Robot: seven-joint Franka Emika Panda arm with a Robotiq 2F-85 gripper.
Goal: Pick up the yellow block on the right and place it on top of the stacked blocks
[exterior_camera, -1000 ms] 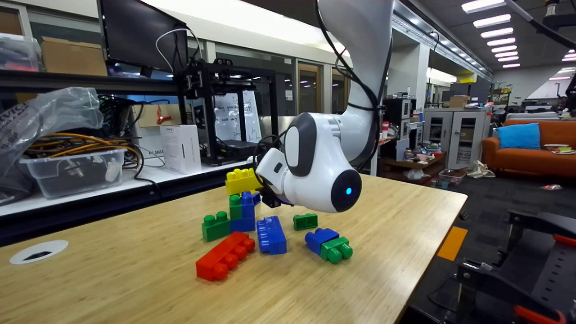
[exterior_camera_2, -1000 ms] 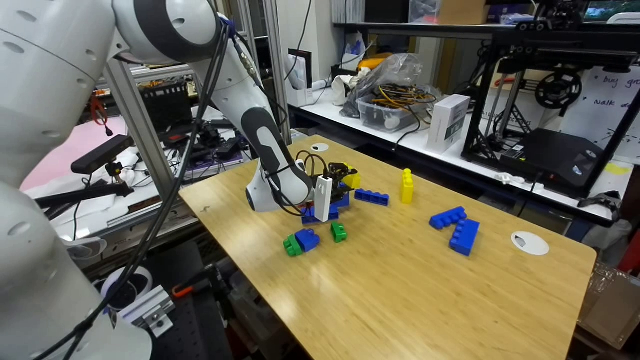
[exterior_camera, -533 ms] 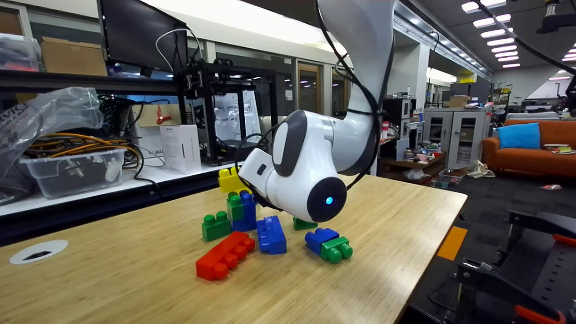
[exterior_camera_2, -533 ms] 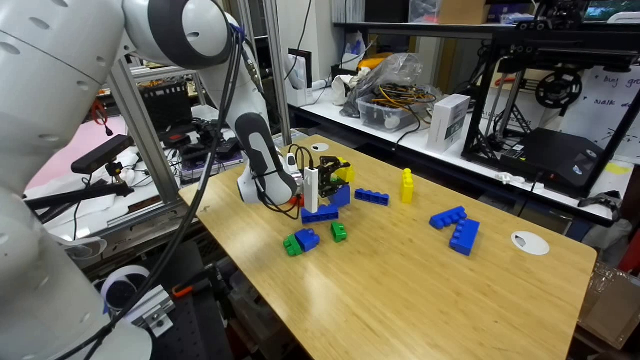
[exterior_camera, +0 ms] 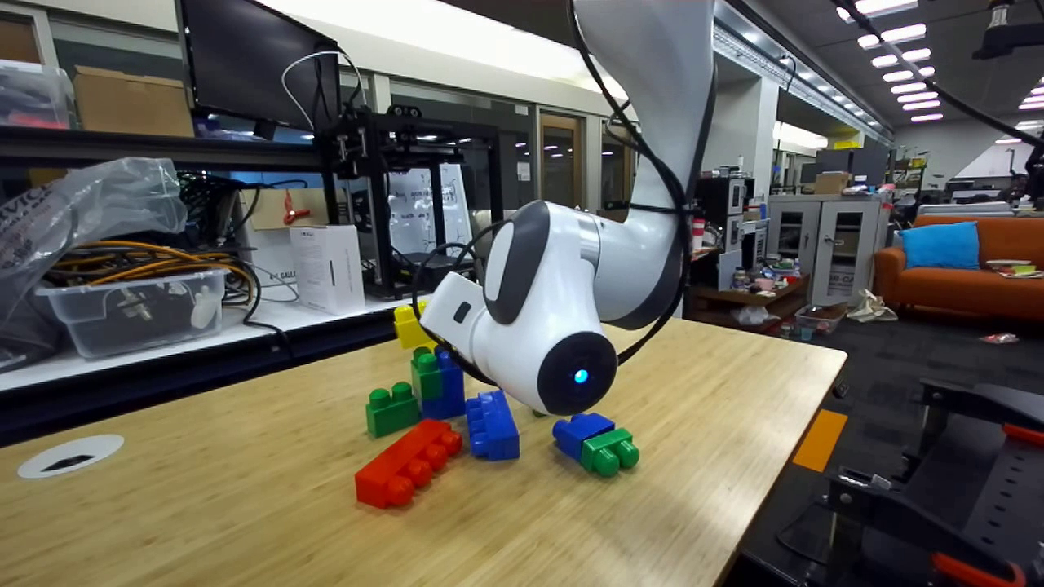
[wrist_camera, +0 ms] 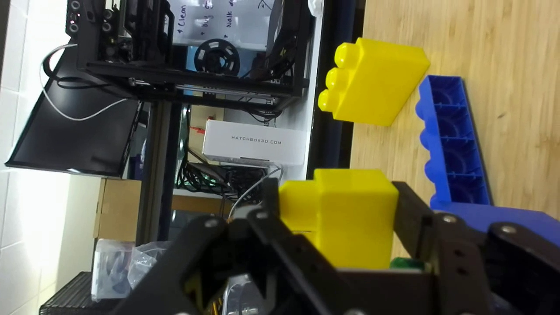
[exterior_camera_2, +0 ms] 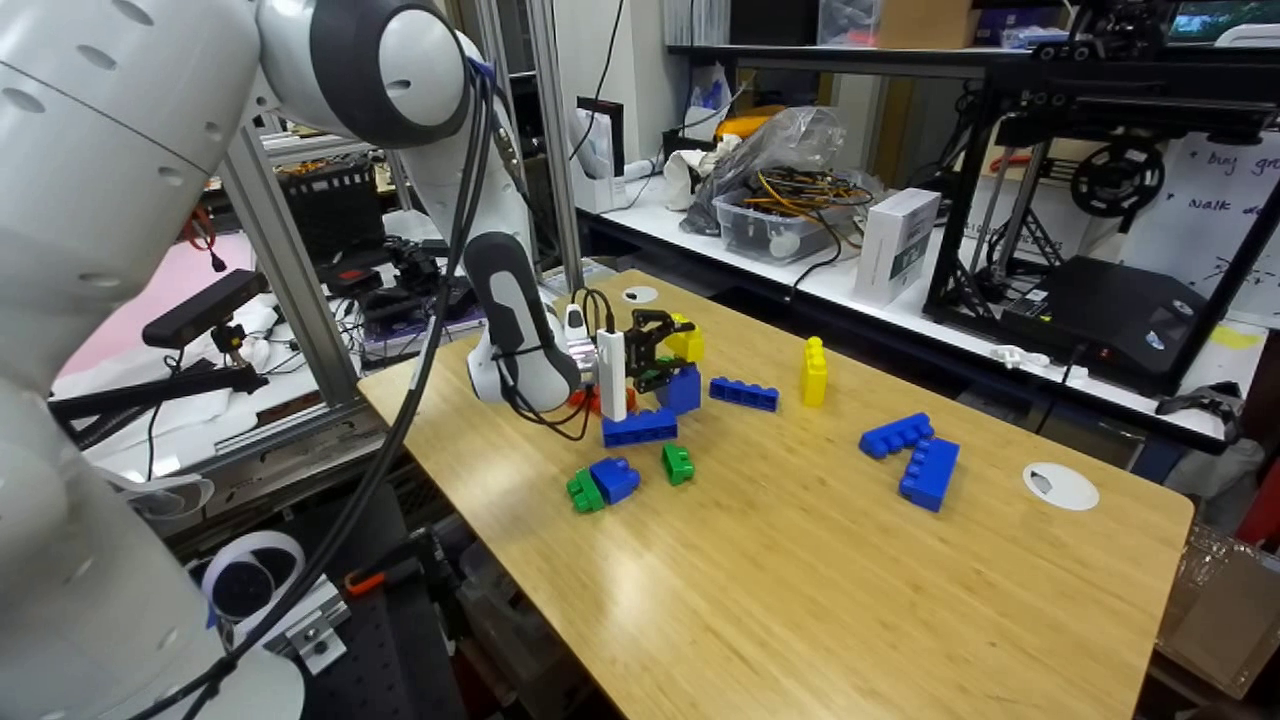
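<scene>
Wrist view shows the gripper (wrist_camera: 339, 199) holding the yellow block (wrist_camera: 356, 227). Below the gripper, in an exterior view, stand the stacked blocks (exterior_camera: 444, 390). If the block comes down misaligned, pushing could topple them or turn the block in the grip.

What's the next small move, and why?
Probably a slow, slight lowering: the gripper is closed on the yellow block, which appears above the stacked blocks in both exterior views. Whether it touches them I can't tell, so go gently.
</scene>
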